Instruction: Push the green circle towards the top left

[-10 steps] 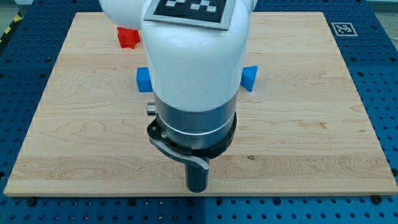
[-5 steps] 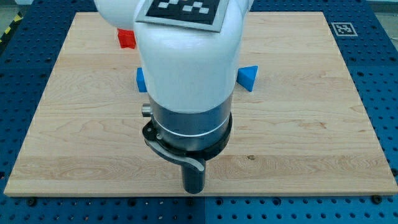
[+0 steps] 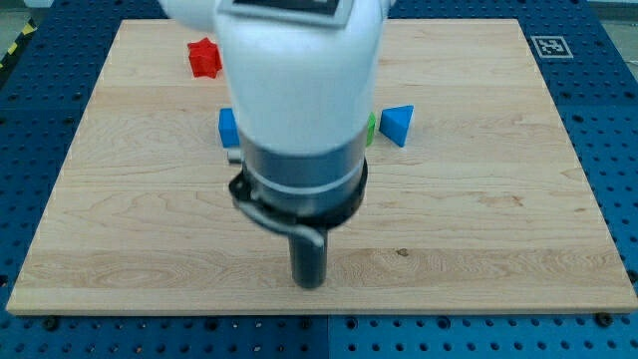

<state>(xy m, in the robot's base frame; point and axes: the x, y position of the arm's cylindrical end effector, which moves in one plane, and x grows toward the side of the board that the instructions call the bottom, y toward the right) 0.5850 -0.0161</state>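
The arm's white and grey body fills the middle of the camera view. My tip [image 3: 308, 285] rests on the wooden board [image 3: 498, 199] near its bottom edge. A thin sliver of a green block [image 3: 372, 129] shows at the arm's right edge, above and to the right of my tip; its shape is hidden. It sits right next to a blue triangular block [image 3: 398, 125]. My tip is well apart from both.
A red block [image 3: 204, 58] lies near the board's top left. A blue block [image 3: 228, 128] peeks out at the arm's left edge. A marker tag [image 3: 548, 46] sits beyond the board's top right corner.
The arm and my tip have shifted slightly left and up. A sliver of the green block has come out from behind the arm beside the blue triangle.
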